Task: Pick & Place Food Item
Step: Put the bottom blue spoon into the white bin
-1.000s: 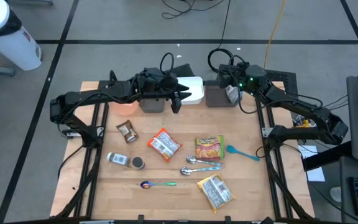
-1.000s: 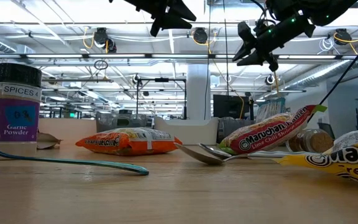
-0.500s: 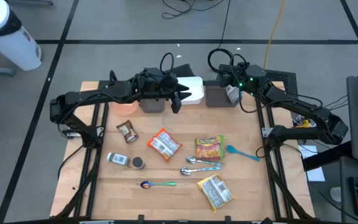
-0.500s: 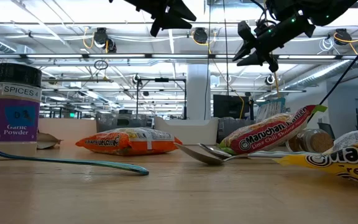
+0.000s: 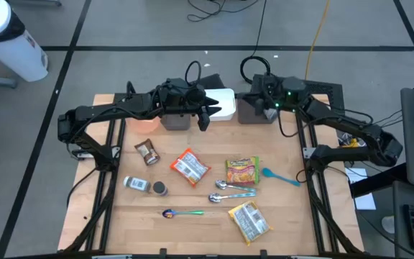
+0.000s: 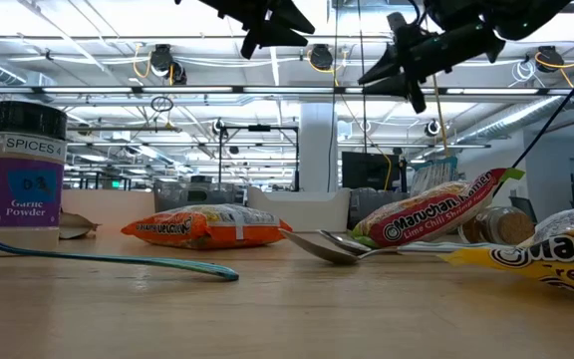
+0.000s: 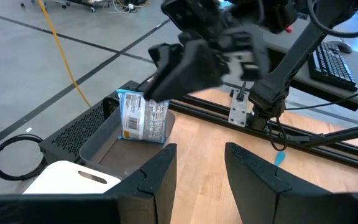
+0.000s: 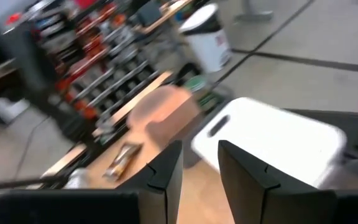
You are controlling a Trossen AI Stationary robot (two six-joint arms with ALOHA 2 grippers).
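Note:
A blue-and-white food packet (image 7: 140, 117) stands on end in the grey bin (image 7: 98, 146) at the table's far side. My right gripper (image 5: 246, 96) hovers above that bin (image 5: 254, 115), open and empty, pointing toward the white bin (image 5: 225, 106). My left gripper (image 5: 205, 119) hangs open and empty in the air beside the white bin and a second grey bin (image 5: 176, 121). Several more packets lie flat on the table: a red-and-white one (image 5: 190, 166), an orange one (image 5: 241, 171), a yellow one (image 5: 249, 220) and a brown one (image 5: 147, 151).
A spice jar (image 5: 136, 184) lies at the left. Two metal spoons (image 5: 233, 191), a blue spoon (image 5: 280, 175) and a coloured spoon (image 5: 182, 213) lie among the packets. Dark frame rails (image 5: 309, 155) run along both table sides. Bare wood shows between the bins and the packets.
My right gripper has swung about above the grey bin, from pointing slantwise toward the far left to pointing more directly toward the table's left, over the white bin. In the high view it now covers the packet. The packet has stayed in the bin.

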